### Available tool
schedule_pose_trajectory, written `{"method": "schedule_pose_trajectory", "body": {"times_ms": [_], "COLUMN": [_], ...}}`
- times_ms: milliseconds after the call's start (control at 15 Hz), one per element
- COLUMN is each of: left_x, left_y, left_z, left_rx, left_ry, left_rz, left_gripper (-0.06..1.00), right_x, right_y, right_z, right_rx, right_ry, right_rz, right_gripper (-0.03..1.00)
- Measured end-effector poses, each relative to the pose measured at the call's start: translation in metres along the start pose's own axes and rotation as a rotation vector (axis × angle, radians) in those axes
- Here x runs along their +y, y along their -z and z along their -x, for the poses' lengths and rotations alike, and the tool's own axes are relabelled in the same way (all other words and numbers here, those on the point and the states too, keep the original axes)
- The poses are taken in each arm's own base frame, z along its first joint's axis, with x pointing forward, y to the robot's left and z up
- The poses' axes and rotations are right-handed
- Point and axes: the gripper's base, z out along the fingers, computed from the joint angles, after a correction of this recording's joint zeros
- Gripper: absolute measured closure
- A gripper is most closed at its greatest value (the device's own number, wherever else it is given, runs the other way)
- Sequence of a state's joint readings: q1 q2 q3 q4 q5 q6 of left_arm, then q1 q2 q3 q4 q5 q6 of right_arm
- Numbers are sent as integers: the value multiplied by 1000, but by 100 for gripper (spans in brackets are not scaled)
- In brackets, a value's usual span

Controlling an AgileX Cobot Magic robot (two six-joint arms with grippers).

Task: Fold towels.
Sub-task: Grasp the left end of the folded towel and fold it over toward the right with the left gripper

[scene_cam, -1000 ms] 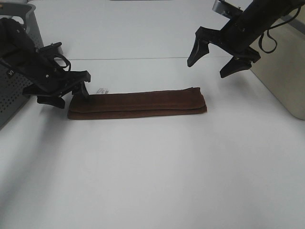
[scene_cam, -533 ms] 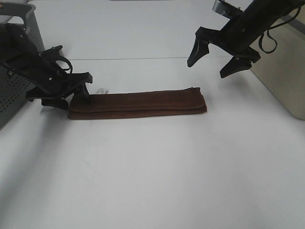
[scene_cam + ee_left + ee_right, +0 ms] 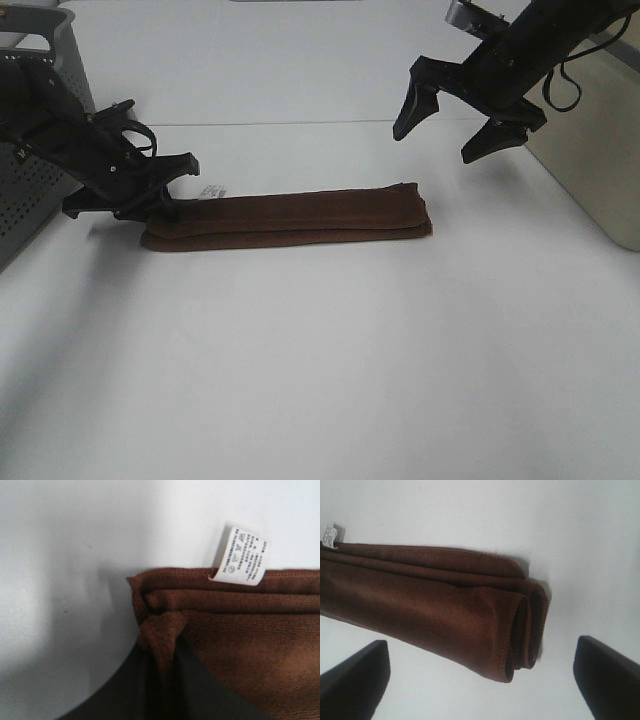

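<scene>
The dark reddish-brown towel lies folded into a long narrow strip across the white table. Its white tag sticks out at the left end. My left gripper is low at that left end. In the left wrist view the towel's corner is pinched between the dark fingers, with the tag just beyond. My right gripper hangs open and empty above the right end. The right wrist view shows the rolled right end between its spread fingertips.
A grey perforated bin stands at the left edge behind my left arm. A beige box stands at the right edge, close to my right arm.
My left gripper has dropped lower and closed onto the towel's left corner, nudging that end slightly left. The right gripper has not moved.
</scene>
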State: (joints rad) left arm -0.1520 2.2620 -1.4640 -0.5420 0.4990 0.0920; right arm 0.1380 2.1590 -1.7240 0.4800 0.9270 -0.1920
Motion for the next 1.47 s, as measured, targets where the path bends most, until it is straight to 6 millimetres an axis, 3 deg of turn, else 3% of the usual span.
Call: {"method": "schedule_pose_trajectory", "body": {"times_ms": [67, 333, 533, 667, 867, 1000, 1133, 1333, 1467], "left_x": [0, -4, -20, -39, -79, -128, -156, -177, -192], "left_y": [0, 7, 47, 69, 77, 73, 54, 24, 9], "left_z": [0, 7, 35, 47, 45, 31, 17, 2, -8], "left_rx": [0, 47, 72, 79, 72, 36, 24, 11, -18], "left_ry": [0, -89, -150, -152, -159, -157, -122, -75, -59], "left_rz": [0, 26, 99, 67, -44, -185, -271, -332, -359], "left_gripper": [90, 90, 90, 90, 90, 90, 90, 89, 80], "right_x": [0, 0, 0, 0, 1, 1, 2, 2, 2], "right_y": [0, 0, 0, 0, 0, 1, 1, 2, 2], "right_z": [0, 0, -1, -1, -4, -6, -7, -8, -8], "right_rx": [0, 1, 6, 12, 38, 61, 73, 82, 84], "right_ry": [0, 0, 0, 0, 0, 0, 0, -1, -1], "right_rz": [0, 0, 1, 2, 9, 13, 15, 18, 19], "right_gripper": [4, 4, 4, 4, 4, 4, 4, 4, 4]}}
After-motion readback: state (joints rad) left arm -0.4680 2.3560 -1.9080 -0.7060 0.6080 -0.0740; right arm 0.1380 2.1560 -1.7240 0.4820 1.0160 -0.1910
